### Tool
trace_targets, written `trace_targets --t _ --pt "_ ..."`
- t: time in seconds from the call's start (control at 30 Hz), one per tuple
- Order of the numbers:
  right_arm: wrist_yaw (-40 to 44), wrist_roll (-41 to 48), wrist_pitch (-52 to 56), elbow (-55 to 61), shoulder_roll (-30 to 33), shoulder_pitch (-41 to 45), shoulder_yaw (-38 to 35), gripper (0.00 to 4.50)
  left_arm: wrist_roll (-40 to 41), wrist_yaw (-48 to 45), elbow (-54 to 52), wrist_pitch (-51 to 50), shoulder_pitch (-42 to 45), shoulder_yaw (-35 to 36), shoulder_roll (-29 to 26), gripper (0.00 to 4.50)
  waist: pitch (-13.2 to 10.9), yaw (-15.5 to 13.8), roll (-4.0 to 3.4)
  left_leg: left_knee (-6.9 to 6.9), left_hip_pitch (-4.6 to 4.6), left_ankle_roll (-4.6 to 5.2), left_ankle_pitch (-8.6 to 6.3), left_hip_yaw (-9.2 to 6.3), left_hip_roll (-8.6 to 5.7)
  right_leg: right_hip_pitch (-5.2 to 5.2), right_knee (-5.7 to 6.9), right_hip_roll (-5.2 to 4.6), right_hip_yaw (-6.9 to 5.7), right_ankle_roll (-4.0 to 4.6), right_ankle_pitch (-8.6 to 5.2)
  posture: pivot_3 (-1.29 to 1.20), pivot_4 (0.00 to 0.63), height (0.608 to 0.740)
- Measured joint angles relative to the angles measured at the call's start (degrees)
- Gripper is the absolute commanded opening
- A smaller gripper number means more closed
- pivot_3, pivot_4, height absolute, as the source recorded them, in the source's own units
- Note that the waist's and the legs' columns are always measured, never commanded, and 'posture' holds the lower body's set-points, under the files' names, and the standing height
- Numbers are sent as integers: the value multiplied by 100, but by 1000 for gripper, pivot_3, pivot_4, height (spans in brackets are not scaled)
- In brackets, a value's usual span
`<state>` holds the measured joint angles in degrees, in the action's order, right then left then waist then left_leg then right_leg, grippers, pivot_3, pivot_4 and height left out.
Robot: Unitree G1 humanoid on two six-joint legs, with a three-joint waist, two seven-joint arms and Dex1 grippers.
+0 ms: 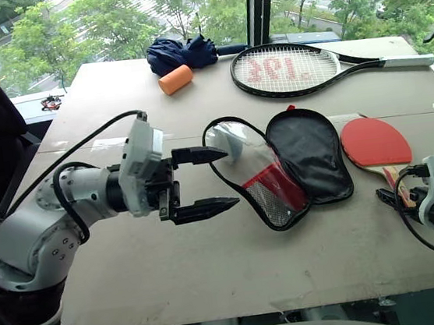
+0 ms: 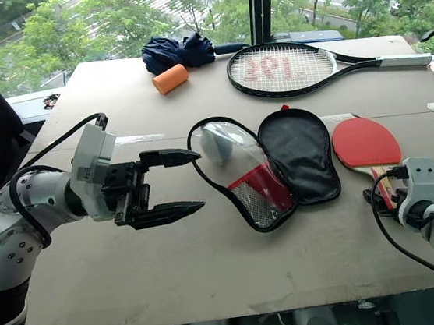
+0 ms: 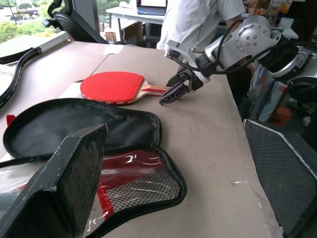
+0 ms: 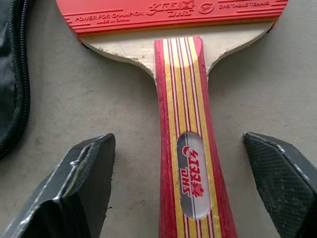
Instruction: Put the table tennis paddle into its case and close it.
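The right gripper [image 4: 181,186], open and empty, straddled the paddle [image 1: 374,143] handle at lower right; it should close squarely.

The left gripper [image 1: 203,181] hung wide, empty, left of the case [image 1: 280,167].

The red-faced paddle [image 1: 375,143] lies flat just beside the unzipped, spread-open black case [image 1: 308,154].

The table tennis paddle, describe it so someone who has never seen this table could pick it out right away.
On the long tan table by the window, look toward the robot's right side, beside the open black case. The table tennis paddle lies flat there, handle pointing back at the right gripper. Unlike the big black strung tennis racket farther back, it is small, with a solid red face and a striped wooden handle.
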<state>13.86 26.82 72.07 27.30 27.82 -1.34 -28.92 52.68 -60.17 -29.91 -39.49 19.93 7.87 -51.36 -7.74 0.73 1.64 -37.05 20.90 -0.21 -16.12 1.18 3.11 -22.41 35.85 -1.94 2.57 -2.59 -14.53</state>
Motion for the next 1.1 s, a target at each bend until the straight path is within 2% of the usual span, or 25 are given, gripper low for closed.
trace_targets --t 0.1,0.13,0.33,0.47,0.57,0.63,0.7,0.83,1.1 --pt "4 -45 -33 -44 82 -11 40 1271 -189 -105 2 -5 79 -153 -149 4500 -1 6 1 4 -2 0 0 0 0 0 0 3 2 0 0 0 150 740" --pt "19 -47 -53 -40 111 -15 100 1036 -234 -101 10 -6 162 -204 -148 4500 -2 5 5 6 -2 0 0 -3 2 -1 0 6 1 0 0 0 150 740" --pt "31 -192 -562 -85 99 -58 197 1038 -415 -102 144 -4 470 -290 -144 4500 -19 7 -2 4 -1 0 0 4 -1 -3 0 8 12 -3 -1 0 150 740" --pt "-30 -205 -713 161 120 520 326 1038 -490 -104 376 7 611 -284 -137 4500 -35 48 -14 6 0 0 0 7 -2 -19 0 25 42 -19 8 0 150 740" --pt "-176 85 -284 883 -82 1452 690 1038 -651 -135 561 69 639 -283 -143 4500 -30 116 -4 23 -4 0 0 -11 2 -25 1 44 47 -20 12 0 150 740" --pt "-318 199 21 1160 -341 1767 893 1038 -692 -145 607 103 639 -279 -146 4500 -18 115 19 38 -4 0 0 -26 5 -26 1 51 41 -9 25 0 150 740" --pt "-758 108 526 1295 -858 1978 1344 1038 -725 -211 657 112 625 -248 -163 4500 -7 92 38 48 1 -1 0 -35 5 -28 -1 50 34 -3 26 0 150 740" --pt "-1332 -215 1119 1254 -1327 1879 1948 1038 -789 -284 734 122 590 -93 -291 4500 -17 13 23 48 21 -1 1 -15 -8 -43 -13 29 45 4 23 0 150 740" --pt "-1677 -693 1667 1129 -1614 1882 2128 1038 -873 -327 811 137 538 -46 -303 4500 -19 20 22 28 16 0 1 -7 -14 -41 -1 23 50 -2 20 0 150 740"
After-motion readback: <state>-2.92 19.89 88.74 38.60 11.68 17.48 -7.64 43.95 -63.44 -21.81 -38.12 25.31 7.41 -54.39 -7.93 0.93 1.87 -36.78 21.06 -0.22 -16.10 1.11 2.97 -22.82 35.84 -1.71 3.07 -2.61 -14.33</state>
